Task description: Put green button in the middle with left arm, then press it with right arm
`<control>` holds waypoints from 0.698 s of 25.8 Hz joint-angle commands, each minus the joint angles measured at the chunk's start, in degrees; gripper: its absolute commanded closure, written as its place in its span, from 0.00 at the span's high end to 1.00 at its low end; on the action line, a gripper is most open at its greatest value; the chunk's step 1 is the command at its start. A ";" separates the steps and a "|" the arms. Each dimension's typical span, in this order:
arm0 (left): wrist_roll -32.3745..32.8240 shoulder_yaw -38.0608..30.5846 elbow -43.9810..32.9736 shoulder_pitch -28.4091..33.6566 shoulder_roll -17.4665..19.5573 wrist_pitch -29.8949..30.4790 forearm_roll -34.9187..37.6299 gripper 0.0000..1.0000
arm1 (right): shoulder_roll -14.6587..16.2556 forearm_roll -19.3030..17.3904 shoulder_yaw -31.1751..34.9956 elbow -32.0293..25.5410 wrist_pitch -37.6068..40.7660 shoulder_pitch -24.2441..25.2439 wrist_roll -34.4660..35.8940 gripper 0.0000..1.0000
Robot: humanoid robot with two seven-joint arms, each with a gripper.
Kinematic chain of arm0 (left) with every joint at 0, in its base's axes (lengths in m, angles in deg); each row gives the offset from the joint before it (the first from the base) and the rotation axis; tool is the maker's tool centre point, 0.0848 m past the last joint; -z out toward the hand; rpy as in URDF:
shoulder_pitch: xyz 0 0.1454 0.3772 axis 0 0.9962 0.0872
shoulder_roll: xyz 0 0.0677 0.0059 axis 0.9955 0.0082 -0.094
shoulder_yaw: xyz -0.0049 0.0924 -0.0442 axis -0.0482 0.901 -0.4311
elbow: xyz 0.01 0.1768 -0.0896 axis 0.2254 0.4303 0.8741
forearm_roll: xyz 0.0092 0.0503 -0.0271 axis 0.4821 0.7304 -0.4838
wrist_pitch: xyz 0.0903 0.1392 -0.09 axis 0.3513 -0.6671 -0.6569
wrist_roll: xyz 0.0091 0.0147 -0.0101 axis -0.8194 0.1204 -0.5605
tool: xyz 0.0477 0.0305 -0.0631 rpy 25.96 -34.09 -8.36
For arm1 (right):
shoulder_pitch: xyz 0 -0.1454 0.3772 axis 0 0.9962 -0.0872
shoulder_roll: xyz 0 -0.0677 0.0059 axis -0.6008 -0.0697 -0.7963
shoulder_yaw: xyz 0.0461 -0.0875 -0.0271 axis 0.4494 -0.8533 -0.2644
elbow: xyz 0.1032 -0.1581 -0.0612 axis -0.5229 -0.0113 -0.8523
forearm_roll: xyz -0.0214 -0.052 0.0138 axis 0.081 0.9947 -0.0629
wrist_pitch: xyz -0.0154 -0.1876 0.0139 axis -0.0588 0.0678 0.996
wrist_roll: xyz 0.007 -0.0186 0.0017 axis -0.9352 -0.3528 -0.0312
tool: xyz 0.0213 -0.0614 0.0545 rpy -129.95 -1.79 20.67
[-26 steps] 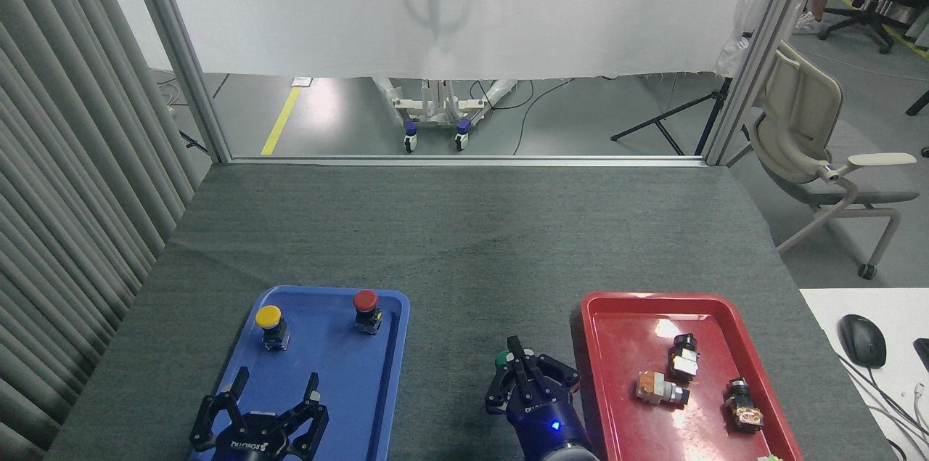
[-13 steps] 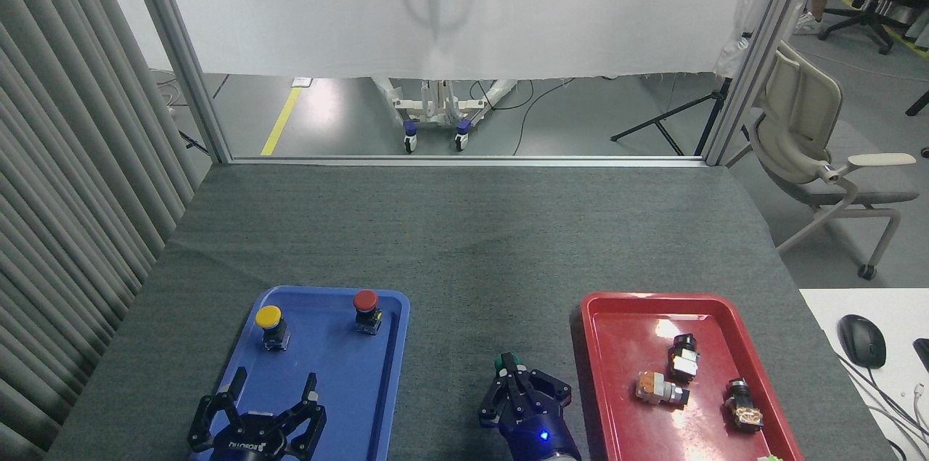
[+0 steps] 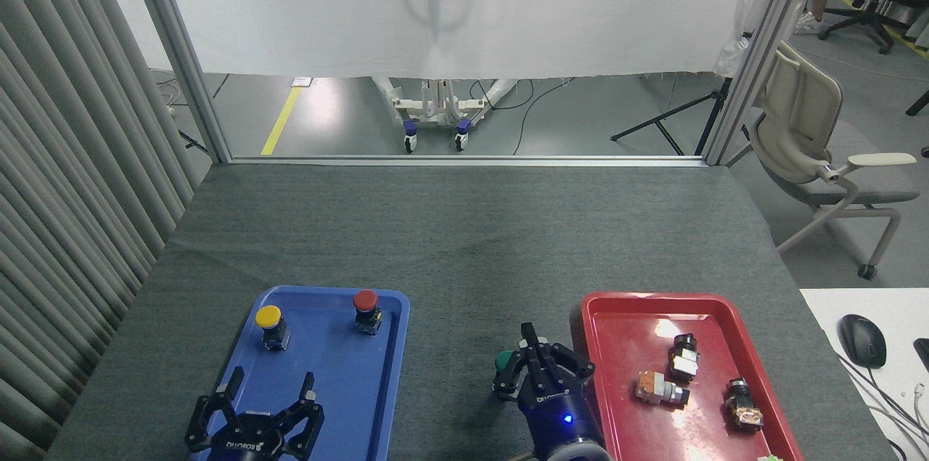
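Observation:
The green button point(image 3: 503, 361) stands on the dark grey cloth point(image 3: 464, 250) between the two trays, near the table's front; only its green cap shows. My right gripper point(image 3: 535, 353), on its dark blue wrist, sits just right of the cap, its fingers drawn together with nothing between them. One finger point(image 3: 506, 380) overlaps the button's base and hides it. My left gripper point(image 3: 272, 390) hangs open over the near end of the blue tray point(image 3: 341, 403), empty and far left of the button.
The blue tray also holds a yellow-capped button point(image 3: 269, 324) and a red-capped button point(image 3: 366, 308). A red tray point(image 3: 624, 316) at the right holds three small switch parts. A white desk with a mouse point(image 3: 862, 340) adjoins the right edge.
My right gripper has shifted right and slightly forward from half a second ago, showing more of the green cap. The green button and my left gripper have barely moved.

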 commanded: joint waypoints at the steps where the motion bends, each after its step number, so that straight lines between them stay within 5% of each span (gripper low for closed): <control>1: 0.51 -0.43 0.13 -0.10 -0.09 -0.08 -1.23 1.00 | 0.75 -0.16 5.07 -4.13 0.66 2.86 0.26 0.98; 8: 0.25 -0.61 0.22 -0.27 0.09 -0.08 -6.41 1.00 | 3.74 -0.87 12.54 -9.32 10.94 7.78 2.81 1.00; 18: -0.28 -0.70 0.13 -0.54 0.09 -0.08 -6.50 1.00 | 4.01 -0.95 16.24 -11.34 11.03 9.01 2.90 1.00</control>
